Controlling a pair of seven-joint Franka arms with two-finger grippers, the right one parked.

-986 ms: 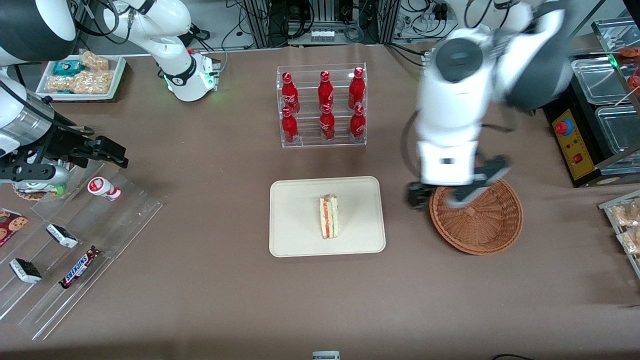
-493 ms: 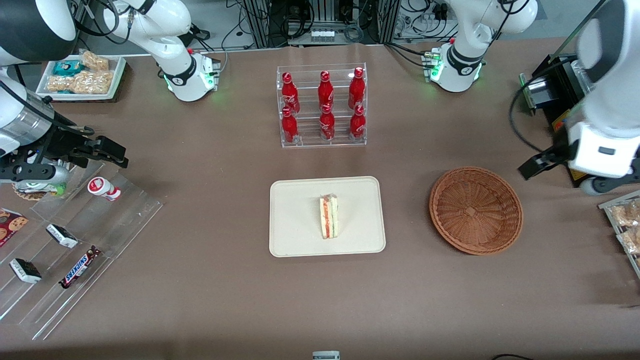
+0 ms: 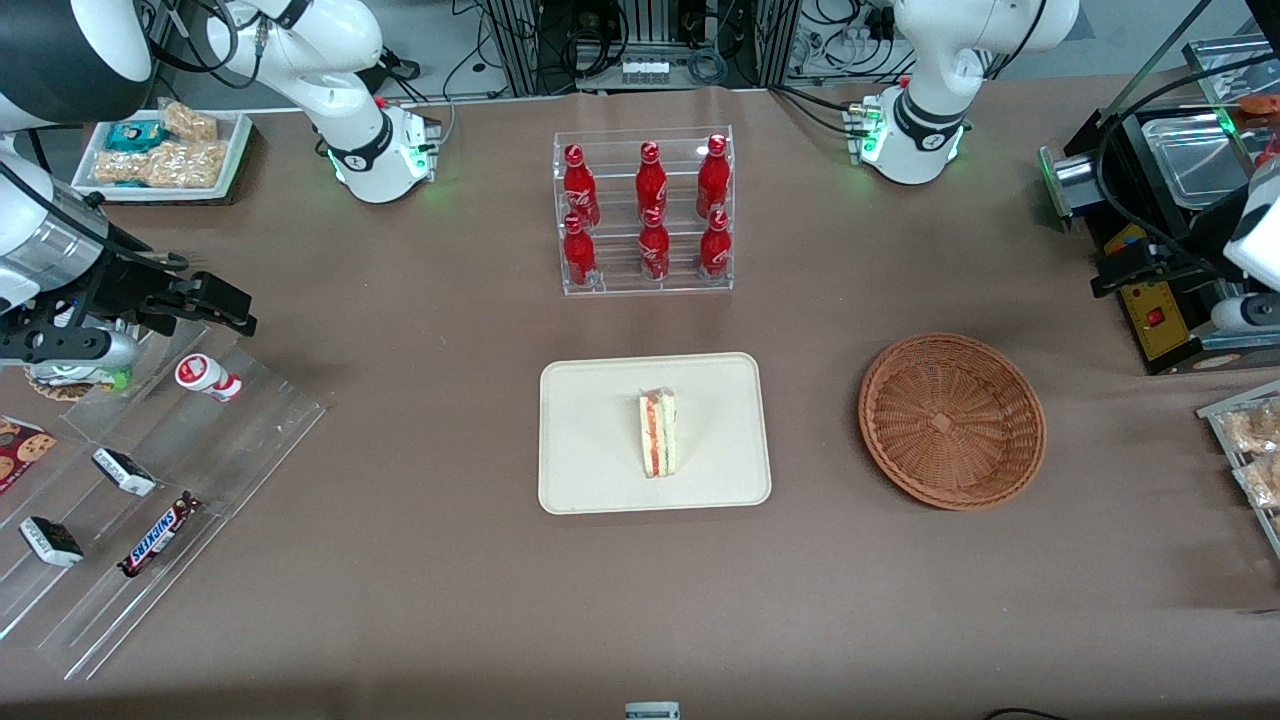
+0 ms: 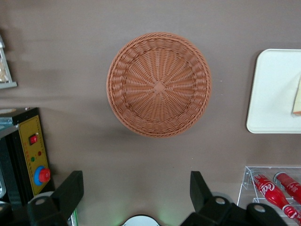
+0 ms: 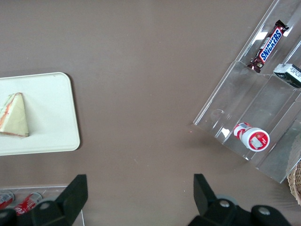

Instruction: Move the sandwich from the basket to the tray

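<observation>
Front view first, and the tray (image 3: 590, 480) is our landmark, flat and cream in the middle of the brown table. Next in size, the basket (image 3: 952, 420) sits near the tray toward the working arm's end, well apart from it, and it holds nothing. Then the rack of red bottles (image 3: 645, 212) stands farther from the front camera than the tray. Smaller again, the gripper (image 4: 135, 197): in the left wrist view its two black fingers stand wide apart with nothing between them, high above the table and looking down on the basket, and in the front view the wrist is out at the working arm's edge, far from the tray.

And the smallest player, the sandwich (image 3: 658, 433), lies on the tray, near its middle, clear of every rim. By the look of it, the job is done.

What could still spoil it? Not much! A swing back low over the tray could clip the wedge and nudge it to the rim. The wrap looks slick, so a light knock might slide it.

Its long axis runs from the bottle rack's side of the tray toward the front camera, striped filling edge facing up, narrow tip toward the camera.
</observation>
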